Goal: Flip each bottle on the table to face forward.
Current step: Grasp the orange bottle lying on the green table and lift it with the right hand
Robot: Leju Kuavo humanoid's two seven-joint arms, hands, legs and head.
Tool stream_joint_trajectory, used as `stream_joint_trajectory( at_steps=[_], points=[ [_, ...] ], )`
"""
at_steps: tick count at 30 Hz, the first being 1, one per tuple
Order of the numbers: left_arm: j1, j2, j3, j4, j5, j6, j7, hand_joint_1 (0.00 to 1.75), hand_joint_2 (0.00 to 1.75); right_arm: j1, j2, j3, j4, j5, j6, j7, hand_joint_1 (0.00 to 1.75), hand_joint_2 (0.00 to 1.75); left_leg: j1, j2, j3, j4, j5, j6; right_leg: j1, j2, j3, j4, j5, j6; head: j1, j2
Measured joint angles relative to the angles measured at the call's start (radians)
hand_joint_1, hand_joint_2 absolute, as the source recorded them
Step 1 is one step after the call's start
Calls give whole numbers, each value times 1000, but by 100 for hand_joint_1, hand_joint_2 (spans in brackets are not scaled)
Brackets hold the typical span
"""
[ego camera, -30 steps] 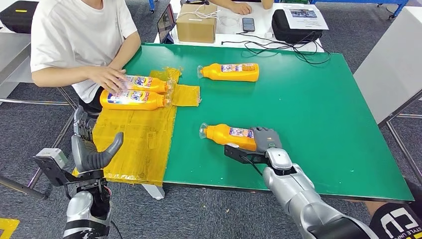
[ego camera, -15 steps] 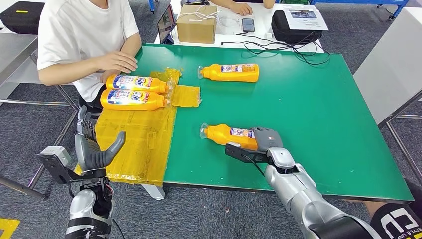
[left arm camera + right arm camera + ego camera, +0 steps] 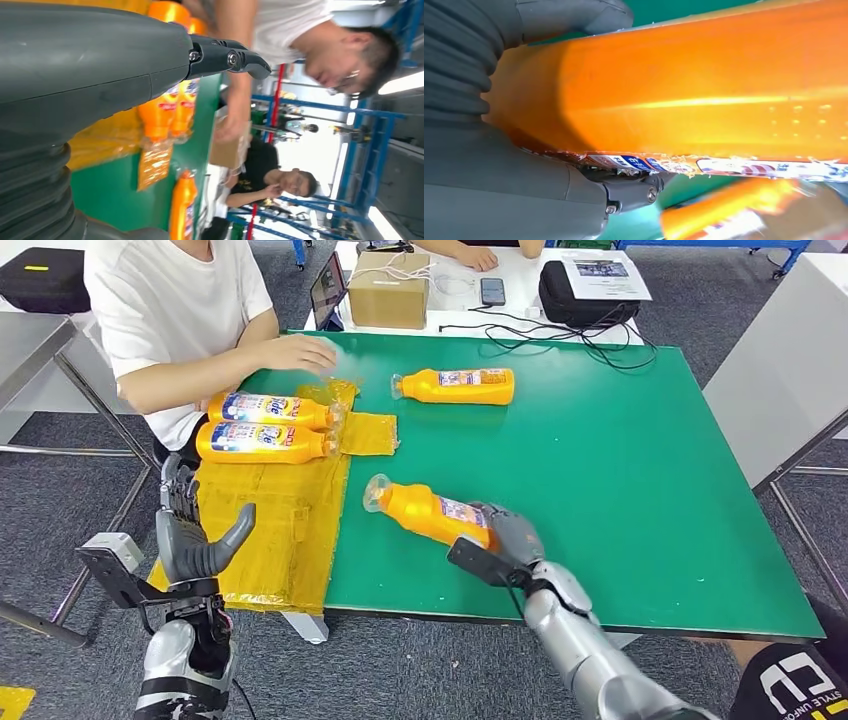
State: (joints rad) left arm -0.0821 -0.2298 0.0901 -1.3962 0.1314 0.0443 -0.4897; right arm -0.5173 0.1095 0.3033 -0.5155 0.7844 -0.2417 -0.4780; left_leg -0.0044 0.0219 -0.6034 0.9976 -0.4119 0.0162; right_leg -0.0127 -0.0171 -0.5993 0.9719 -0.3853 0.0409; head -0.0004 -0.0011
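Note:
My right hand point(image 3: 508, 538) grips the base of an orange bottle point(image 3: 425, 512) and holds it tilted, its clear cap up and to the left above the green table point(image 3: 640, 470). The right wrist view is close on that orange bottle point(image 3: 704, 95) with my right hand point(image 3: 524, 165) wrapped round it. A second orange bottle point(image 3: 455, 386) lies on its side at the table's far middle. Two more bottles point(image 3: 262, 426) lie side by side on the yellow sheet point(image 3: 270, 530). My left hand point(image 3: 196, 540) hangs open off the table's left edge, holding nothing.
A person in a white shirt point(image 3: 170, 300) sits at the far left, one hand point(image 3: 300, 353) over the table near the bottles. Behind the table stand a cardboard box point(image 3: 390, 287), a phone, cables and a black bag point(image 3: 580, 290). A grey panel point(image 3: 790, 380) stands at the right.
My right hand has lifted the near bottle and swung its cap end up and leftward. The person's hand moved off the two bottles toward the table's far edge. The view shifted slightly.

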Motion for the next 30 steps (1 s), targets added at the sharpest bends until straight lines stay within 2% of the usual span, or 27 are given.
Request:
stream_joint_trajectory(
  at_steps=[4,9,12,18,23,27,30],
  points=[
    [48,-2,-45,40,5,-74,31,0,175,134,53,-6,-176,-67,-162,-20,175,175,1,-3,-7,0,1,0,1,-1,-6,1,-1,-1,0,0],
    [87,10,-176,116,-117,-250,-33,0,175,183,73,3,-292,-129,-230,-47,175,175,-1,-3,-13,0,1,1,-1,-2,-11,1,-1,0,0,0],
    [89,16,-237,154,-134,-292,-48,0,175,184,79,5,-309,-147,-241,-68,175,175,-1,-3,-14,0,1,1,-2,-2,-12,0,-1,0,0,0],
    [77,23,-297,191,-158,-329,-51,0,175,187,87,5,-330,-178,-238,-90,175,175,-1,-3,-15,0,1,2,-1,-2,-13,0,-1,0,0,0],
    [76,27,-331,193,-201,-332,-92,0,175,194,104,12,-344,-176,-191,-100,175,175,-1,-3,-15,0,1,1,-1,-2,-13,0,-1,0,0,0],
    [59,10,-334,192,-130,-339,-59,0,175,221,148,65,-346,-153,-161,-135,175,175,0,-3,-16,0,1,1,-1,-2,-14,0,-1,0,0,0],
    [34,-3,-325,197,-36,-369,-23,0,175,243,178,127,-345,-120,-202,-146,175,175,0,-3,-16,0,1,1,-1,-2,-15,0,-1,0,0,0]
  ],
)
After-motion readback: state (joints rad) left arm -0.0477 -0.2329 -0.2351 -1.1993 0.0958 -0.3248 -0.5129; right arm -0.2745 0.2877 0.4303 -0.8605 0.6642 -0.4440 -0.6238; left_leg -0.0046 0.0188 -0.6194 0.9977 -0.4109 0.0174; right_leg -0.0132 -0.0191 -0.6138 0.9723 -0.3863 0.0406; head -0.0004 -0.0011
